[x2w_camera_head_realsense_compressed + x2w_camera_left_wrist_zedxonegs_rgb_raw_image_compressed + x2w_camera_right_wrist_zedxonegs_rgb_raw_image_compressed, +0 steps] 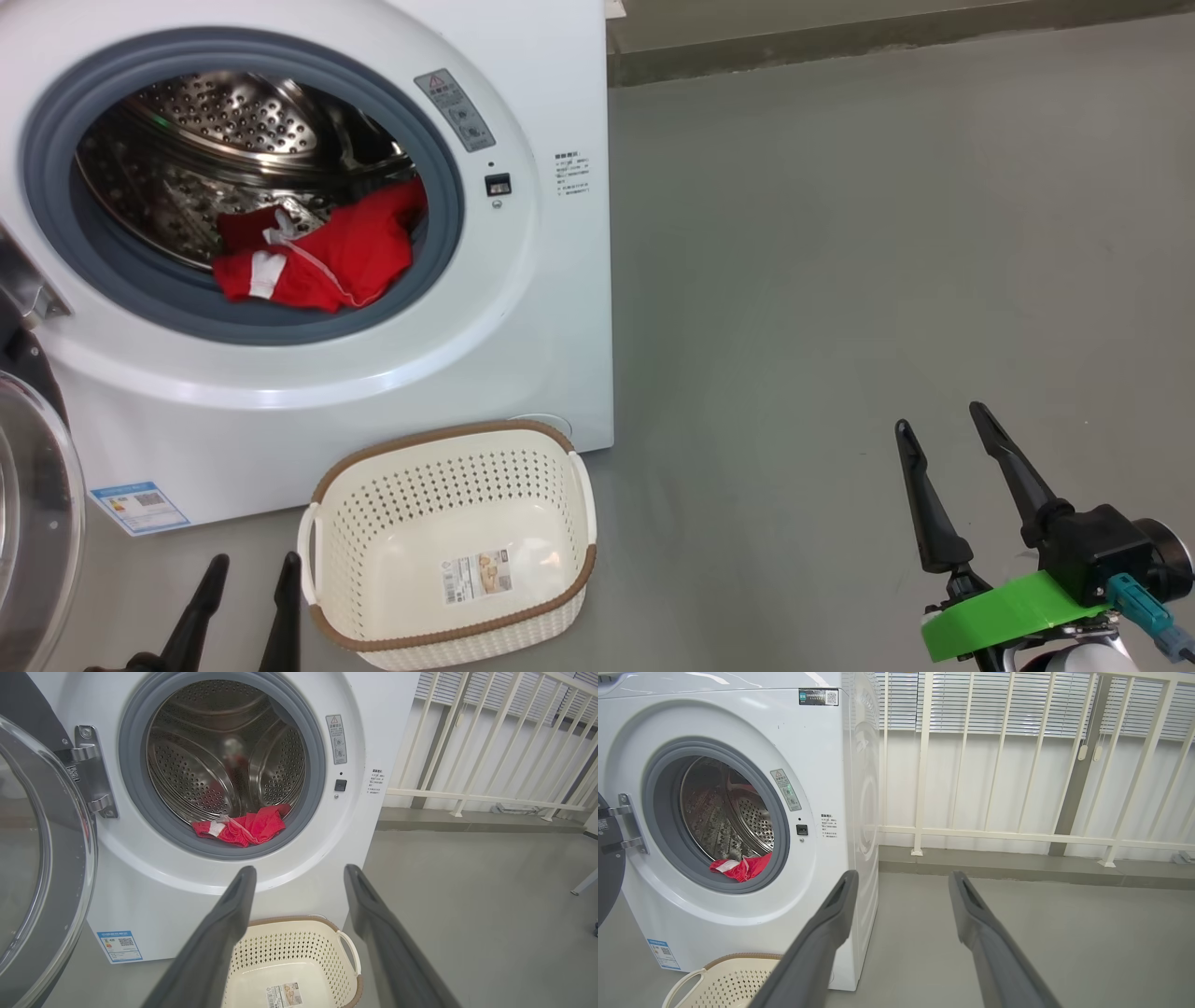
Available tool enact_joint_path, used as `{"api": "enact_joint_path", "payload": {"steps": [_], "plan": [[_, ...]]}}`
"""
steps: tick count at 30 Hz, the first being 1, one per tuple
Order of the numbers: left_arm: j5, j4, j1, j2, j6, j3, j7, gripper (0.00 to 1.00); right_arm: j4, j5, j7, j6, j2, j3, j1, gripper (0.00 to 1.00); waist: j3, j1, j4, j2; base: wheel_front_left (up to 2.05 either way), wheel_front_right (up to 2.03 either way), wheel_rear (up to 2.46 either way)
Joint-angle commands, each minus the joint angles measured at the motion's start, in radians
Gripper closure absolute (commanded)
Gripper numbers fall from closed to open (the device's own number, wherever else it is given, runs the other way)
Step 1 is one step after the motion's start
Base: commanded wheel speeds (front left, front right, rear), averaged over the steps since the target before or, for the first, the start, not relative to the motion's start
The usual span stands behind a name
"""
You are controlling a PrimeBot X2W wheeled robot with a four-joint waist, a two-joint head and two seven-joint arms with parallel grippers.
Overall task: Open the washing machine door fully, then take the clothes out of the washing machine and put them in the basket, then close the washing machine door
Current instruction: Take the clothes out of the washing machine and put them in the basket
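Left gripper (255,562) and right gripper (939,417) hang spread, empty. A shallow pinch on the clothes (322,261) in the drum (224,112) might drop them short of the basket (448,437)

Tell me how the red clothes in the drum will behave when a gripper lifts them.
Probably floppy: the clothes lie crumpled in folds, so they should sag. Likely light, being thin fabric. They might drag over the grey rubber ring.

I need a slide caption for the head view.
Red clothes lie in the open washing machine; the empty basket stands in front of it.
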Motion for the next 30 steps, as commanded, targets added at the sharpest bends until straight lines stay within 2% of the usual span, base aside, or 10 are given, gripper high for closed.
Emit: {"api": "enact_joint_path", "payload": {"steps": [1, 17, 30], "plan": [[0.011, -0.026, -0.017, 0.022, 0.009, 0.033, -0.011, 0.0, -0.029, -0.012, -0.006, 0.006, -0.011, 0.022, -0.005, 0.0, -0.001, 0.0, 0.001, -0.0001, 0.0, 0.0, 0.0], [-0.001, -0.037, -0.01, 0.028, 0.029, 0.013, 0.045, 0.0, -0.018, -0.009, -0.006, 0.006, -0.01, 0.035, -0.008, 0.0, -0.011, 0.0, 0.007, -0.0001, 0.2, -0.2, 0.0], [-0.019, -0.083, -0.015, 0.02, 0.043, 0.025, 0.014, 0.0, -0.004, -0.008, -0.006, 0.006, -0.007, 0.047, -0.017, 0.0, -0.015, 0.0, 0.012, -0.0001, 1.66, -1.66, 0.0]]}}
